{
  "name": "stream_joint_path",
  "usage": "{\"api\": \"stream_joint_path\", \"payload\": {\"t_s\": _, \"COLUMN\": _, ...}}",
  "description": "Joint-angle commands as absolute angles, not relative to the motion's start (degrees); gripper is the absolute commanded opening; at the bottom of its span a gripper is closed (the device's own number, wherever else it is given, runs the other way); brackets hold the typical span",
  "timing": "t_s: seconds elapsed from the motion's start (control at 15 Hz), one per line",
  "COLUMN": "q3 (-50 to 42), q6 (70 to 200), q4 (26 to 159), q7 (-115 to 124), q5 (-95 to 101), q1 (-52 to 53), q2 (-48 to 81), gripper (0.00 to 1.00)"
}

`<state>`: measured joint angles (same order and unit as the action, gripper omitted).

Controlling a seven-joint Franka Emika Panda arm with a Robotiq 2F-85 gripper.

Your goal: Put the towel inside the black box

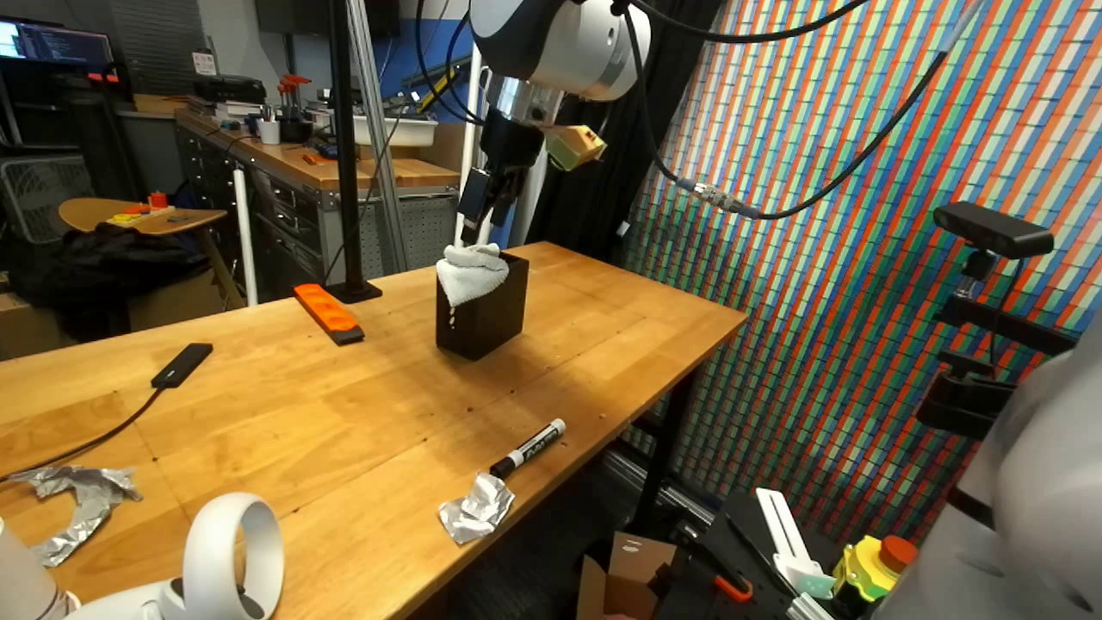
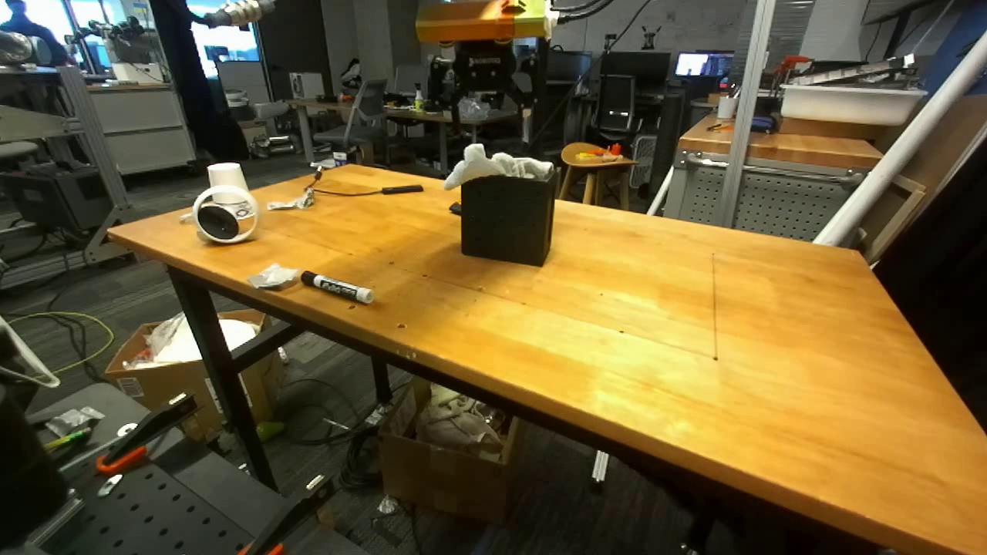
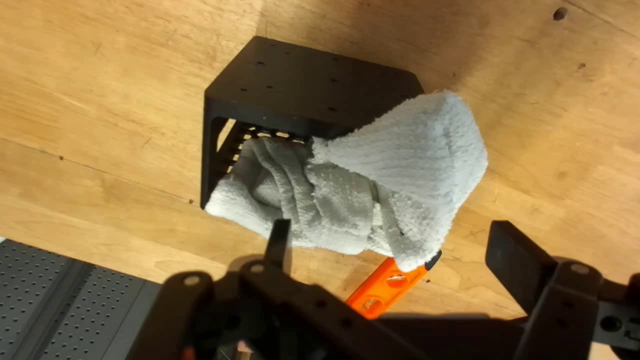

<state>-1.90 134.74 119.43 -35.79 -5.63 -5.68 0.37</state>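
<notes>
The claw (image 2: 491, 131) is hanging spread wide, holding nothing; the towel (image 3: 345, 195) is sitting just below it, bunching partly into the mouth of the black box (image 2: 505, 220), with a thick fold draping over the rim and down the outside. The towel is looking light, soft, floppy, fuzzy enough not to be slipping, not fragile; probably creasing rather than pushing back when pressed. Best hold: pinching that overhanging fold from above, near the rim, then tucking it in. Rim below the claw is standing in the way and may be catching the towel; black box is probably going to be sliding if the towel is being dragged hard. Farther below the claw, near the black box, orange block (image 1: 325, 312) is lying on the desk (image 2: 640, 324). Farther out, black post (image 1: 347, 172) is rising at the desk's edge, something the claw should be avoiding on a sideways swing. Well apart from the claw, marker (image 1: 529, 448) is lying with crumpled foil (image 1: 478, 508) just beside it, and farthest off a white ring-shaped controller (image 2: 220, 225) is resting, neither blocking the way down
</notes>
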Motion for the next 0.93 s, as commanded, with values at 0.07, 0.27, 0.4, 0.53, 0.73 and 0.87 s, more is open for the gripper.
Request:
{"api": "stream_joint_path", "payload": {"t_s": 0.07, "q3": -1.8, "q6": 139.9, "q4": 124.7, "q7": -41.7, "q5": -9.1, "q1": -3.5, "q2": -3.1, "gripper": 1.00}}
{"api": "stream_joint_path", "payload": {"t_s": 0.27, "q3": -1.8, "q6": 142.1, "q4": 126.2, "q7": -44.4, "q5": -10.6, "q1": -2.4, "q2": -3.0, "gripper": 1.00}}
{"api": "stream_joint_path", "payload": {"t_s": 0.4, "q3": -1.8, "q6": 143.1, "q4": 126.8, "q7": -45.9, "q5": -11.4, "q1": -1.9, "q2": -2.7, "gripper": 0.77}}
{"api": "stream_joint_path", "payload": {"t_s": 0.53, "q3": -1.8, "q6": 143.8, "q4": 127.3, "q7": -47.2, "q5": -12.1, "q1": -1.6, "q2": -2.4, "gripper": 0.71}}
{"api": "stream_joint_path", "payload": {"t_s": 0.73, "q3": -1.9, "q6": 144.8, "q4": 128.1, "q7": -48.6, "q5": -12.4, "q1": -1.5, "q2": -2.3, "gripper": 0.46}}
{"api": "stream_joint_path", "payload": {"t_s": 0.87, "q3": -1.9, "q6": 145.5, "q4": 128.5, "q7": -49.2, "q5": -12.8, "q1": -1.6, "q2": -2.3, "gripper": 0.31}}
